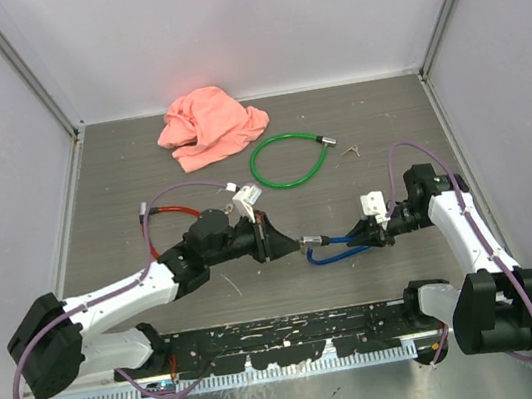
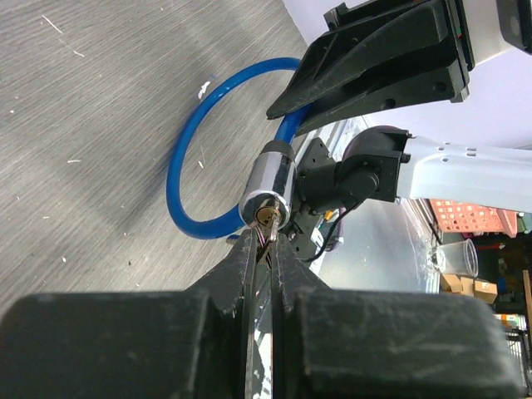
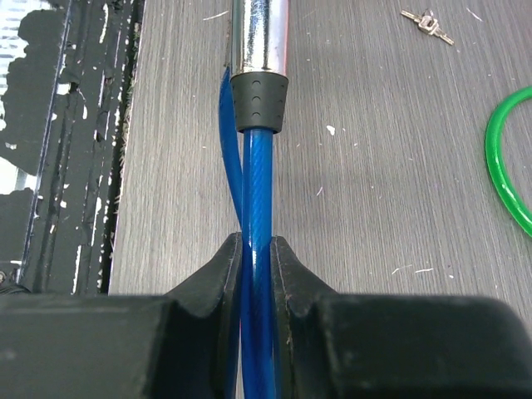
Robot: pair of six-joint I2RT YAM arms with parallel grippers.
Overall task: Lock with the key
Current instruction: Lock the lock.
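A blue cable lock (image 1: 343, 249) is held well above the table between both arms. Its chrome cylinder (image 2: 271, 184) faces my left gripper (image 2: 264, 246), whose jaws are shut on the small key (image 2: 268, 231) sitting in the keyhole. Only a sliver of the key shows between the fingertips. My right gripper (image 3: 258, 253) is shut on the blue cable (image 3: 260, 183) just behind the cylinder's black collar (image 3: 259, 101). In the top view the left gripper (image 1: 286, 242) meets the cylinder (image 1: 310, 243) from the left, and the right gripper (image 1: 379, 231) holds the loop from the right.
A green cable lock (image 1: 286, 162) lies behind, with a spare key pair (image 1: 352, 150) to its right. A pink cloth (image 1: 210, 125) sits at the back left. A red cable (image 1: 171, 212) lies by the left arm. A black rail (image 1: 288, 336) runs along the near edge.
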